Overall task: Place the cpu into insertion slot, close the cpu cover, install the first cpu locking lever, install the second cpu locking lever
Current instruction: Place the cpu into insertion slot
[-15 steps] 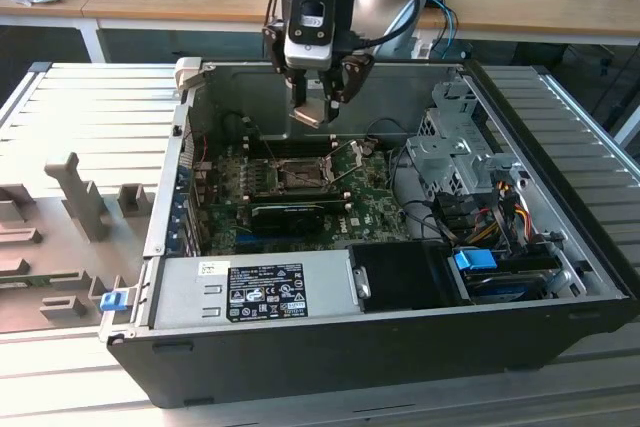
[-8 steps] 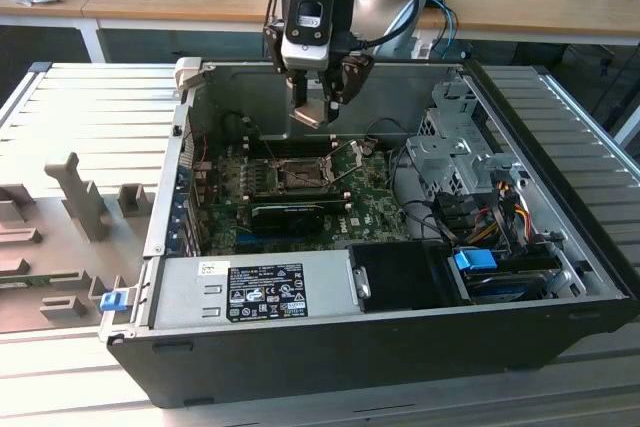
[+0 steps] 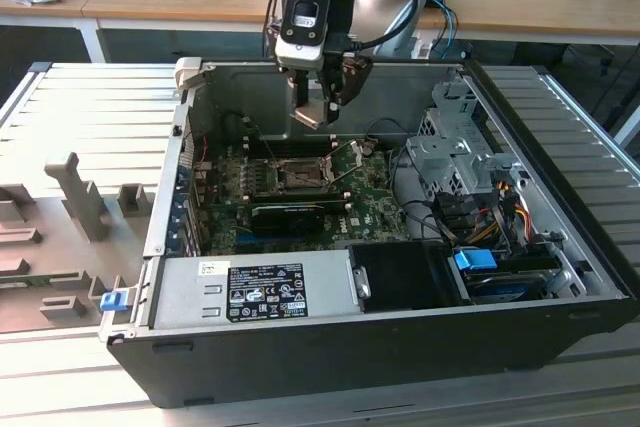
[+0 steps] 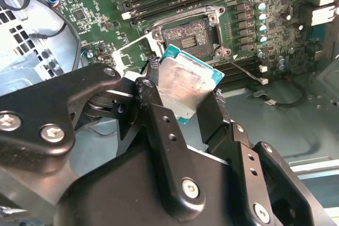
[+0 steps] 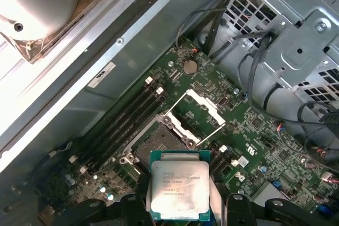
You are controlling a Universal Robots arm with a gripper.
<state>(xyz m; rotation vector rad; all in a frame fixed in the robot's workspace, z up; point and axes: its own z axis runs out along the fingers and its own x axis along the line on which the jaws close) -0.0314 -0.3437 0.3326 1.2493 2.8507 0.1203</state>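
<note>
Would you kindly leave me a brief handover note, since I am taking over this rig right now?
End effector: shut on the cpu, gripped by its edges and held in the air above the board.
Insertion slot: empty, below the held cpu.
cpu cover: swung open.
Done: cpu is in the grasp.
Left: seating the cpu in the slot, closing the cover, and both lever installs.

No words can be read. The cpu [image 5: 179,190] has tiny grey print on its top in the first wrist view. A black label [image 3: 267,292] sits on the silver box [image 3: 185,299], lower middle of the exterior view.
</note>
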